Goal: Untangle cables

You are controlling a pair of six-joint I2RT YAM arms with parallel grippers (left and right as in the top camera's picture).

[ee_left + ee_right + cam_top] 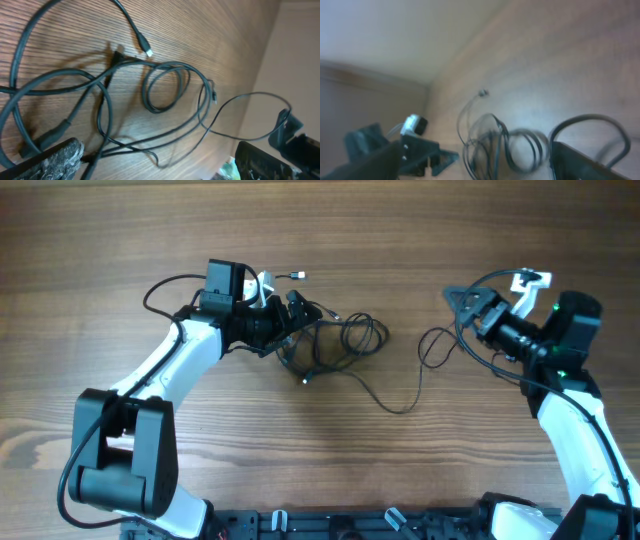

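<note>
The cables (345,340) are thin black cords in a loose tangle at the table's middle left. One plug end (297,275) lies just behind it. A long strand (400,408) runs right to a small loop (435,345). My left gripper (292,320) is at the tangle's left edge. In the left wrist view the left gripper (155,167) is open, with cable strands (165,90) lying between and ahead of its fingers. My right gripper (462,305) is open just right of the small loop. The right wrist view shows the right gripper (505,155) with the tangle (495,140) blurred ahead.
The table (120,240) is brown wood. Thicker black robot wires (480,280) arc over the right arm, and more loop beside the left arm (160,288). The arm bases stand at the front edge.
</note>
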